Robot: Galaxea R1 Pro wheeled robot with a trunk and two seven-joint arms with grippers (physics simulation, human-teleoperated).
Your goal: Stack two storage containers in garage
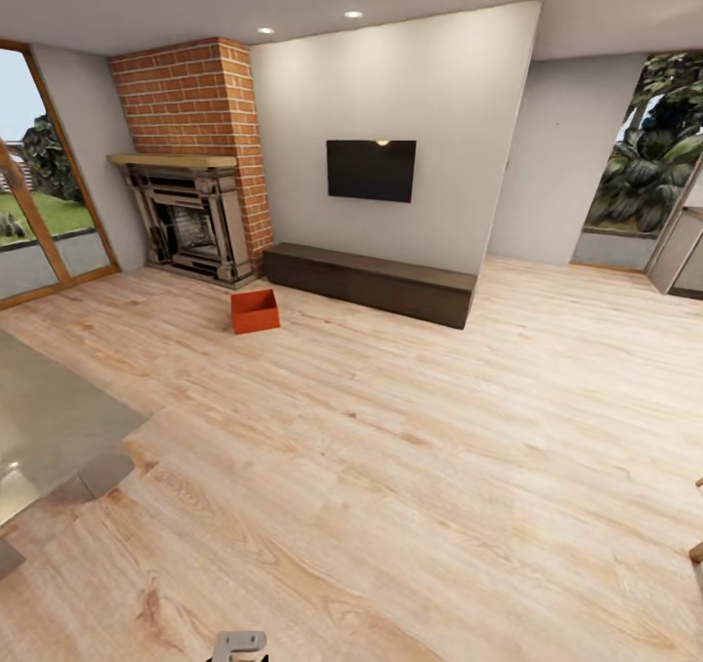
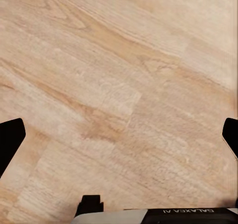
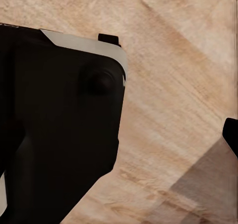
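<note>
One orange-red open-top storage container (image 1: 254,310) sits on the light wood plank floor (image 1: 410,447) of the living room, far ahead and to the left, between the brick fireplace (image 1: 195,213) and the long dark cabinet (image 1: 371,281). My left gripper (image 2: 119,140) hangs open over bare planks, its black fingertips (image 2: 10,140) wide apart with nothing between them. My right gripper (image 3: 119,144) also stands open above the planks. One of its fingertips (image 3: 231,135) shows, and a black part of my body (image 3: 54,135) lies under the other side.
A black TV (image 1: 371,170) hangs on the wall above the cabinet. Glass doors (image 1: 39,203) are at the far left, and a window (image 1: 649,154) at the far right. A grey flat surface (image 1: 49,418) juts in at the near left.
</note>
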